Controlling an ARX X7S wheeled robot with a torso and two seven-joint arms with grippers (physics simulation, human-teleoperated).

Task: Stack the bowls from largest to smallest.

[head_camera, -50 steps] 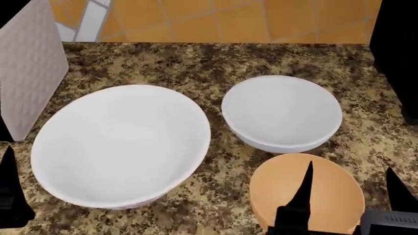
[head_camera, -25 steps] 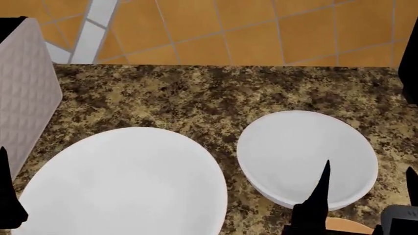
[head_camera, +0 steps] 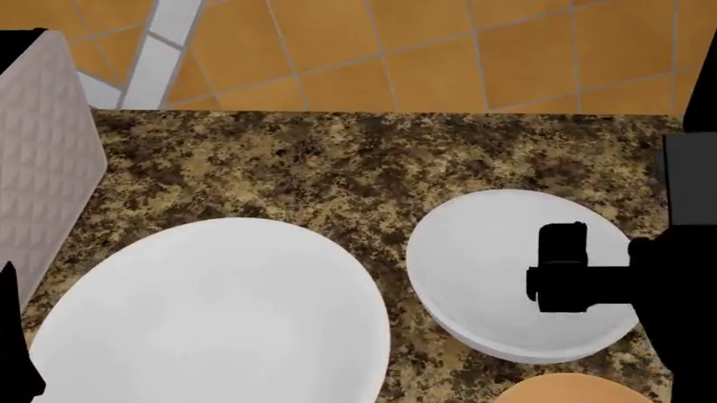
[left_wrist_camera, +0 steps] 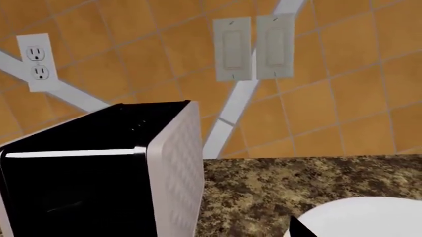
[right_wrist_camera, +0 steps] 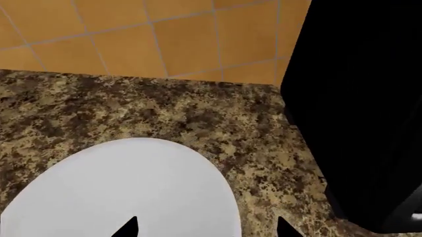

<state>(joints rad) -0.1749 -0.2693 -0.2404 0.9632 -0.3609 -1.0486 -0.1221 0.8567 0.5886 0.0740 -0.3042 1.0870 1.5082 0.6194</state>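
Head view findings: three bowls sit separately on the speckled granite counter (head_camera: 336, 159), none yet stacked. The large white bowl (head_camera: 213, 311) occupies the near left, its outer wall out of sight, so no marking can be confirmed. The medium white bowl (head_camera: 493, 252) stands just beside it to the right, apart from it by a strip of counter. The orange-tan bowl (head_camera: 572, 388) shows only as a sliver at the lower edge, near the medium bowl's front. The right arm reaches in from the right with its dark end block over the medium bowl's interior. Right wrist view: the right gripper (right_wrist_camera: 205, 224) shows two dark fingertips (right_wrist_camera: 126, 228) spread well apart, one above the bowl's white surface and the other above the counter outside it, so the rim lies between them; nothing is held. A black appliance (right_wrist_camera: 356, 108) stands close on that side. Left wrist view: only one dark tip of the left gripper (left_wrist_camera: 300, 228) appears, so its opening cannot be determined; it sits near the large bowl's rim beside a black and silver box-shaped appliance (left_wrist_camera: 105, 168), against an orange tiled wall (left_wrist_camera: 132, 64). Assessment: the step in hand is the approach to grasp the medium bowl. The next move calls for lowering over the rim, closing on it, then lifting clear and carrying it left into the large bowl, with care near the black appliance.
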